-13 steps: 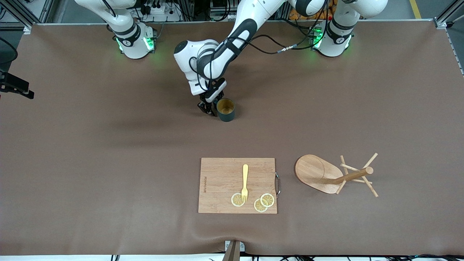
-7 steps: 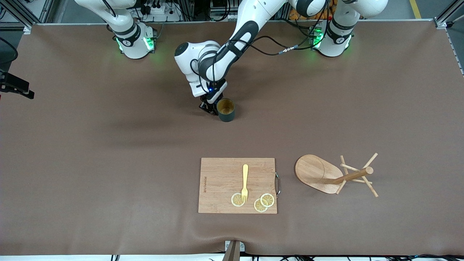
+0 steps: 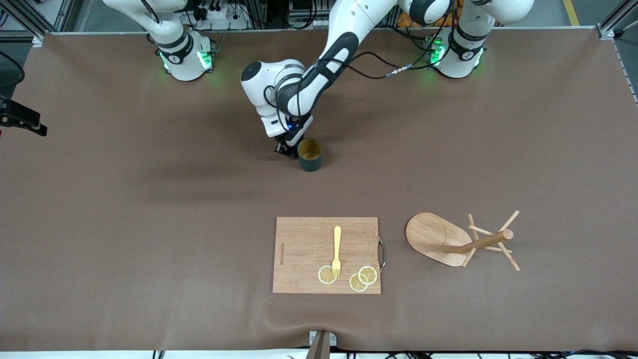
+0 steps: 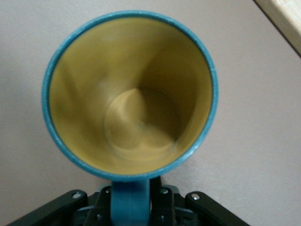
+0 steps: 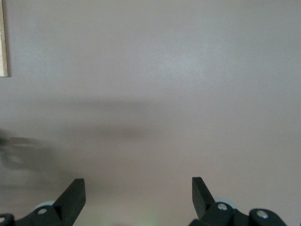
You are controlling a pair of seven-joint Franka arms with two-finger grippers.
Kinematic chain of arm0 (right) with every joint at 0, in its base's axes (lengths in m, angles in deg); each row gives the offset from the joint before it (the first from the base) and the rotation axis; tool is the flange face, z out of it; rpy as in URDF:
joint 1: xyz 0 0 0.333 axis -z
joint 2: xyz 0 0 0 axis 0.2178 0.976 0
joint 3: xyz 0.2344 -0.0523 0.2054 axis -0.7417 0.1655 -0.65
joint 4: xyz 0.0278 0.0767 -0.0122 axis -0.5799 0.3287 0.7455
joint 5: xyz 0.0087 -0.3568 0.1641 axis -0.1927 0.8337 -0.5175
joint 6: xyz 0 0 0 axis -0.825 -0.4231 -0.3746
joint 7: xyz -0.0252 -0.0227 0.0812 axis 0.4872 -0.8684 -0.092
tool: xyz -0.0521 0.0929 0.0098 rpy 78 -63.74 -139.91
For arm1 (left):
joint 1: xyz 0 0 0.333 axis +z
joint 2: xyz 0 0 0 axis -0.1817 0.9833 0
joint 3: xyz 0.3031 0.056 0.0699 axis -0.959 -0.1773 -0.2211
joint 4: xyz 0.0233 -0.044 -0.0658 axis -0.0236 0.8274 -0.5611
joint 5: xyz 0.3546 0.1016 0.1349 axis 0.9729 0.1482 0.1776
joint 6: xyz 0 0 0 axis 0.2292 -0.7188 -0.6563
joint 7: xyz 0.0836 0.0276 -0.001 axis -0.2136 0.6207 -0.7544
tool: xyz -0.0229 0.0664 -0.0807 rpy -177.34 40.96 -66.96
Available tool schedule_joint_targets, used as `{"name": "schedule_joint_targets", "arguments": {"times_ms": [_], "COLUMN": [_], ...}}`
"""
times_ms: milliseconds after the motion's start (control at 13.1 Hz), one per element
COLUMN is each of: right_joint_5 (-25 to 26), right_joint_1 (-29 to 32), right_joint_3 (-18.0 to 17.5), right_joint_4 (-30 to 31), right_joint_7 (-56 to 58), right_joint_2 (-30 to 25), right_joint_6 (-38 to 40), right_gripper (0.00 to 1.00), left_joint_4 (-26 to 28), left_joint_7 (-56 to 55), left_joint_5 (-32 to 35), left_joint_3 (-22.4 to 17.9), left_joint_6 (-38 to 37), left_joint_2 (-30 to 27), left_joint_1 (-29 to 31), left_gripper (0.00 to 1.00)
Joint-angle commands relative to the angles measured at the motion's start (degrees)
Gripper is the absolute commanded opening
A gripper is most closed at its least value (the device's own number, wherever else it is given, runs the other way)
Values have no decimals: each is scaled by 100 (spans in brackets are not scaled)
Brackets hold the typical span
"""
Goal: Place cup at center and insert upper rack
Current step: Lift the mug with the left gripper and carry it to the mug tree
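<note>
The dark teal cup [image 3: 309, 155] with a yellow inside stands upright near the table's middle, farther from the front camera than the cutting board. My left gripper [image 3: 288, 148] is beside it, shut on its handle. The left wrist view looks down into the cup [image 4: 129, 94], and my left gripper [image 4: 130, 202] clamps the teal handle [image 4: 130, 207]. The wooden upper rack [image 3: 451, 243] lies on its side toward the left arm's end, with its pegs pointing away from its oval base. My right gripper [image 5: 138, 188] is open and empty over bare table. It is at the left edge of the front view.
A bamboo cutting board [image 3: 304, 249] lies nearer to the front camera than the cup. It carries a yellow fork [image 3: 337, 249] and three lemon slices [image 3: 362, 278]. Brown cloth covers the table [image 3: 149, 199].
My left arm's wrist has swung a little over the cup. The cup has stayed almost in place in its grip. The rack and board have not moved.
</note>
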Motion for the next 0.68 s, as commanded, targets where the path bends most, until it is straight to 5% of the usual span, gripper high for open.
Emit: {"name": "schedule_joint_targets", "arguments": {"times_ms": [0, 608], "right_joint_5": [-45, -45], "right_joint_1": [24, 24], "right_joint_3": [-32, -84], "right_joint_4": [-15, -15], "right_joint_7": [50, 15], "right_joint_2": [-68, -68], "right_joint_6": [50, 50], "right_gripper": [100, 100], "left_joint_4": [-101, -92], "left_joint_7": [-39, -21], "left_joint_5": [-134, -607], "left_joint_3": [23, 67], "left_joint_6": [39, 39], "left_joint_2": [-182, -1342], "left_joint_1": [173, 911], "left_gripper": [0, 0]}}
